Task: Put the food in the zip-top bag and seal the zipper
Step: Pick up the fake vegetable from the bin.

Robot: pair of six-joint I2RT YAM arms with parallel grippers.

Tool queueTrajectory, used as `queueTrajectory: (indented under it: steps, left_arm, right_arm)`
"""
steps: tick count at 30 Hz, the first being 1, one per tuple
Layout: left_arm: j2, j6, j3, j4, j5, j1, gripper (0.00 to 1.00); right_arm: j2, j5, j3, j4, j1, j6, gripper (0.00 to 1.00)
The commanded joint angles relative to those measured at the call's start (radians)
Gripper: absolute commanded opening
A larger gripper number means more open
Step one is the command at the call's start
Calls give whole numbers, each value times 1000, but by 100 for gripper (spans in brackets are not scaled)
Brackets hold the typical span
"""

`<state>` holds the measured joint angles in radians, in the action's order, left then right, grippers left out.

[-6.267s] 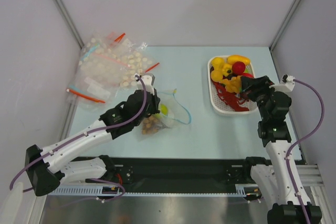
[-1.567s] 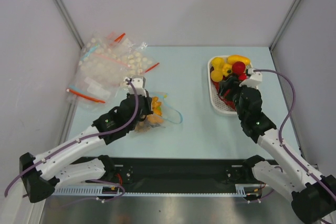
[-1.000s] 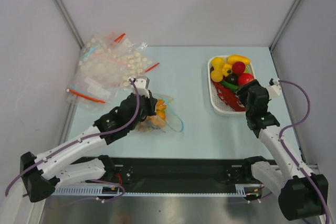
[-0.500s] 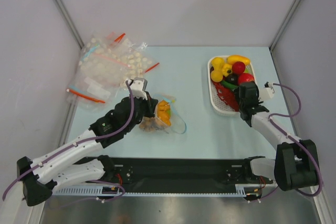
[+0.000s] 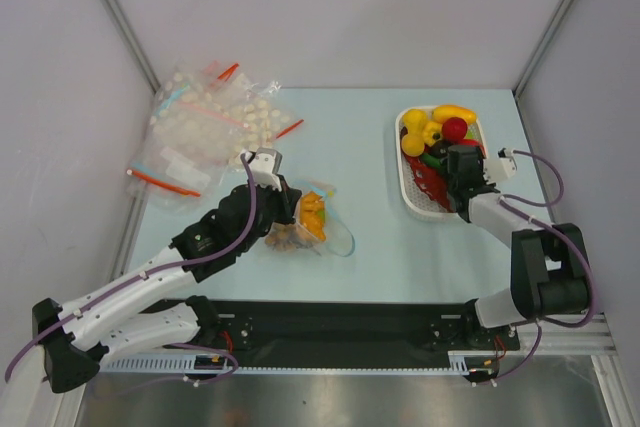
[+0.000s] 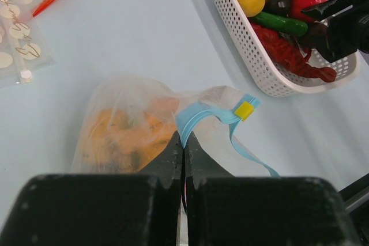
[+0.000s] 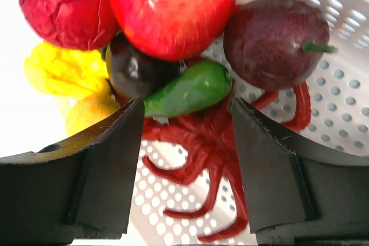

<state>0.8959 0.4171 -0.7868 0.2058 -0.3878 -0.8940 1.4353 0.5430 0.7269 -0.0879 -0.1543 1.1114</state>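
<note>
The zip-top bag (image 5: 318, 225) lies left of centre with orange food inside; it also shows in the left wrist view (image 6: 124, 125). My left gripper (image 5: 291, 209) is shut on its light blue zipper (image 6: 203, 116), and its fingertips meet (image 6: 184, 140) on the strip beside the yellow slider (image 6: 244, 110). My right gripper (image 5: 463, 169) is open over the white tray (image 5: 410, 190), its jaws (image 7: 185, 105) spread above a green pepper (image 7: 185, 89) and a red tentacled toy (image 7: 214, 142). A red apple (image 7: 173, 4), a dark purple plum (image 7: 271, 36) and yellow food (image 7: 57, 73) lie beyond.
A heap of other clear bags (image 5: 205, 132) with red strips lies at the back left, partly seen in the left wrist view (image 6: 17, 44). The tray (image 6: 248, 56) stands at the right. Grey walls close in the table on three sides.
The right arm folded in and its gripper moved down closer to the food in the tray. The left gripper kept hold of the bag.
</note>
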Motion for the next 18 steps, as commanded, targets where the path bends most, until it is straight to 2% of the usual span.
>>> queueTrajectory:
  steps: [1, 11, 14, 15, 18]
  left_arm:
    - [-11, 0, -6, -34, -5, 6, 0]
    - [-28, 6, 1, -34, 4, 4, 0]
    - [-26, 5, 0, -31, 6, 6, 0]
    - [-26, 5, -2, -32, 4, 4, 0]
    - [-29, 5, -2, -29, 4, 4, 0]
  right_arm:
    - [51, 89, 57, -52, 7, 39, 66]
    - [197, 86, 112, -105, 15, 110, 65]
    - [217, 107, 103, -139, 15, 119, 51]
    - [212, 107, 92, -162, 16, 111, 38]
    - [169, 110, 51, -202, 15, 103, 26]
